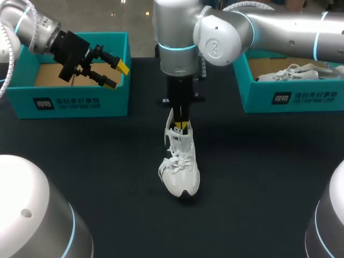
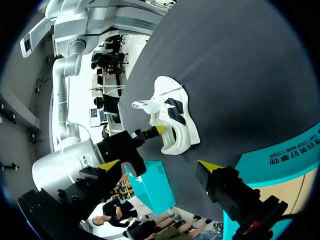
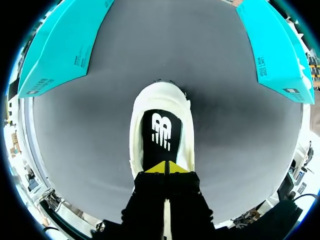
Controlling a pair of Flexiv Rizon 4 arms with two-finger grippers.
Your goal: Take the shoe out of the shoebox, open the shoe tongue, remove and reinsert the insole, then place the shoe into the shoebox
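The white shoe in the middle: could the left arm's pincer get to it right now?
Probably yes: bare table lies between the open left pincer and the shoe, though the right pincer sits in its opening.

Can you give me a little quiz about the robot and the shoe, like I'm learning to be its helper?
1. True or false: the left tool has its two fingers pressed together.
2. Pick one. Where is the right tool?
A. Touching the left tool
B. At the heel opening of the white shoe standing on the black table
C. Lying flat on the table, far from any shoe
3. Fill in the gap: the right shoebox has a ___ inside it.

Key:
1. False, its fingers are spread open.
2. B.
3. A second shoe, also white.
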